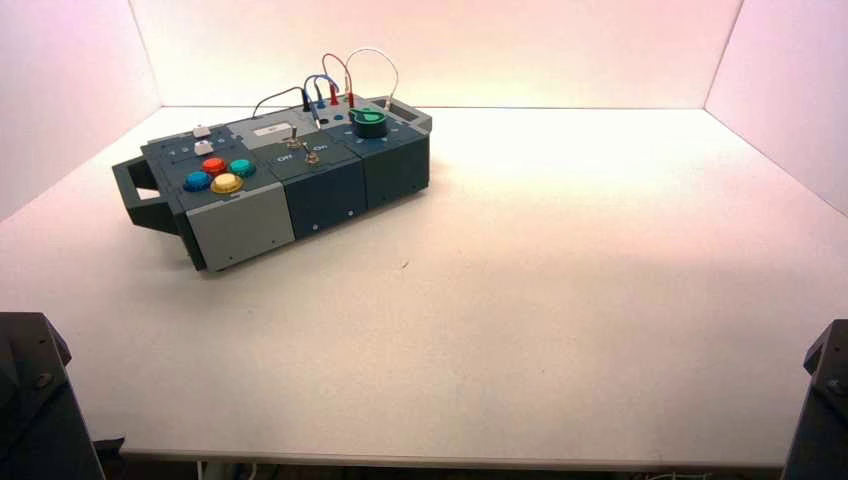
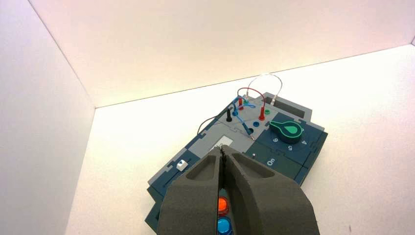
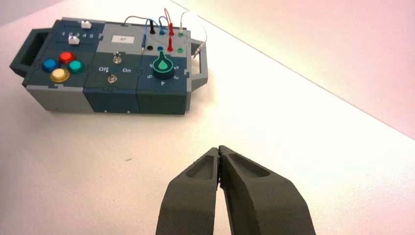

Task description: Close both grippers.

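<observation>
1. High view: we found the box (image 1: 285,175) standing turned on the left far part of the white table (image 1: 560,300), well apart from both arms. Only dark arm bases showed at the near corners, left arm (image 1: 35,400) and right arm (image 1: 822,400); neither gripper could be read from here.

2. Left wrist view: the left gripper (image 2: 222,152) hung above the box's near end, fingertips pressed together with no gap, holding nothing. Red and blue buttons showed behind the seam of the fingers. The green knob (image 2: 287,130) sat among numerals; we read 4, 5 and 6.

3. Right wrist view: the right gripper (image 3: 218,152) hovered over bare table, near the box but not touching it, tips meeting, empty. We read "Off" and "On" beside the two toggle switches (image 3: 114,68), and "1 2 3 4 5" along the slider with the white cap (image 3: 74,40).

4. Judgement: with both pairs of fingers already together, we took the task as essentially done; the next move called only for holding position.
</observation>
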Tool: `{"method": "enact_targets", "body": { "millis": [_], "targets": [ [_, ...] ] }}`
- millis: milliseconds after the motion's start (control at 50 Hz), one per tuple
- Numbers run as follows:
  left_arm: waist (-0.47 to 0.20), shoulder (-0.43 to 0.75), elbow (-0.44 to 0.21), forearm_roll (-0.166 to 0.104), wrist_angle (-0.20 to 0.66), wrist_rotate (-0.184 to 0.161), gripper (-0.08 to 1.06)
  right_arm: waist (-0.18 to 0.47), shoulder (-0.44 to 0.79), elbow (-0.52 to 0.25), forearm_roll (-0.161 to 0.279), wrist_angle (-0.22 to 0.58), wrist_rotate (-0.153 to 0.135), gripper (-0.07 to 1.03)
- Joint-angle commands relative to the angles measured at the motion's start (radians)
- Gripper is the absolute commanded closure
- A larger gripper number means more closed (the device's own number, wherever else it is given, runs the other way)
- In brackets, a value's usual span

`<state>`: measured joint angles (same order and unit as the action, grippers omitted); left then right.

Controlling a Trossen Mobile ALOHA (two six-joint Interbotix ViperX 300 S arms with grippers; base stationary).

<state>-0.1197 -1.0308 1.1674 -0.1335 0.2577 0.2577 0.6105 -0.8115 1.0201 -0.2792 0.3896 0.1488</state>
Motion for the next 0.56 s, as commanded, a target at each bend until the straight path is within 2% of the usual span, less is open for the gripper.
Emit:
{"method": "enact_targets", "body": {
  "millis": [20,560],
  "targets": [
    [0.008,0.011,-0.031,0.002,-0.005,0.003,1.01,-0.005,0.003,-0.021,-0.003,-0.005,-0.003,0.98],
    [0.008,0.049,-0.041,0.002,-0.008,0.009,1.01,-0.003,0.005,-0.021,0.000,0.000,0.002,0.98]
  ]
}}
